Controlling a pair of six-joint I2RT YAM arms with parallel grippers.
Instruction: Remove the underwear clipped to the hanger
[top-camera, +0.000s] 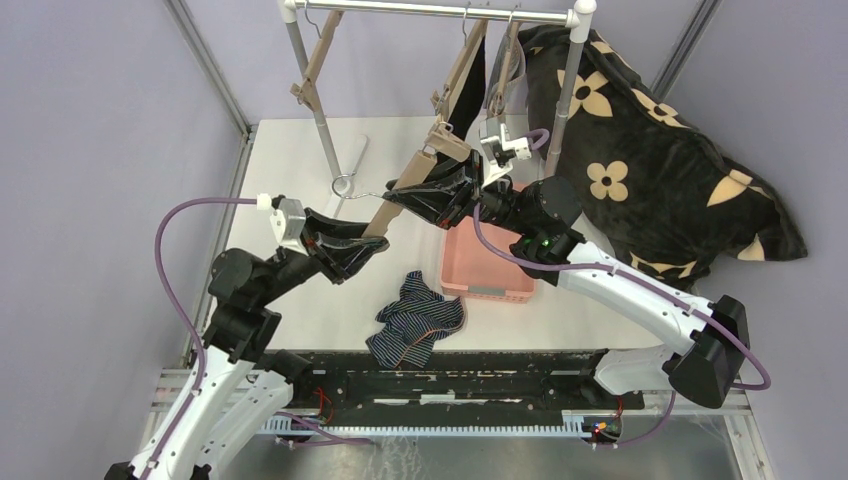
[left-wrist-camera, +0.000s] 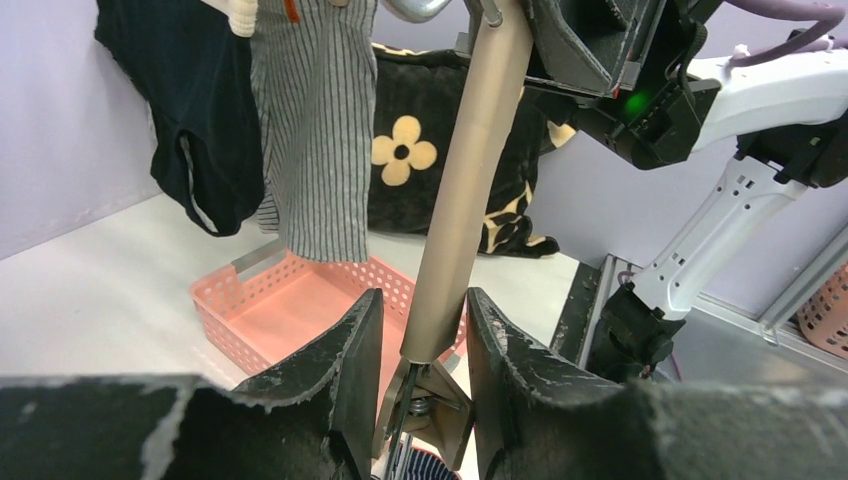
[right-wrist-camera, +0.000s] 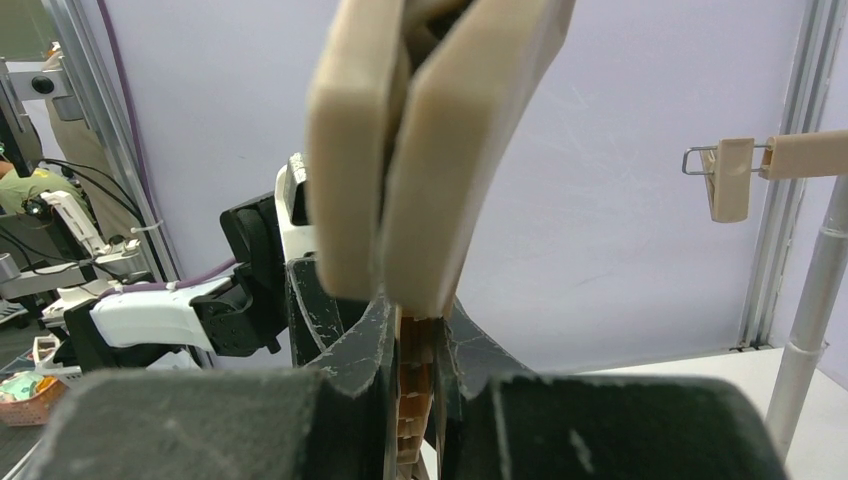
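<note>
A beige clip hanger (top-camera: 405, 185) is off the rail and held between both grippers. My left gripper (top-camera: 365, 245) is shut on the lower end of its bar (left-wrist-camera: 470, 180), with the end clip (left-wrist-camera: 435, 395) between the fingers. My right gripper (top-camera: 415, 195) is shut on the middle (right-wrist-camera: 420, 130) of the same hanger, at the base of its hook, holding it. The navy striped underwear (top-camera: 420, 318) lies crumpled on the table below. The black pair (left-wrist-camera: 200, 110) and the grey-and-white striped pair (left-wrist-camera: 315, 120) hang clipped on hangers at the rail (top-camera: 440, 10).
A pink perforated basket (top-camera: 487, 265) stands under the right gripper and also shows in the left wrist view (left-wrist-camera: 290, 310). A big black flower-print cushion (top-camera: 640, 150) leans at the back right. An empty beige hanger (top-camera: 315, 70) hangs on the rail's left.
</note>
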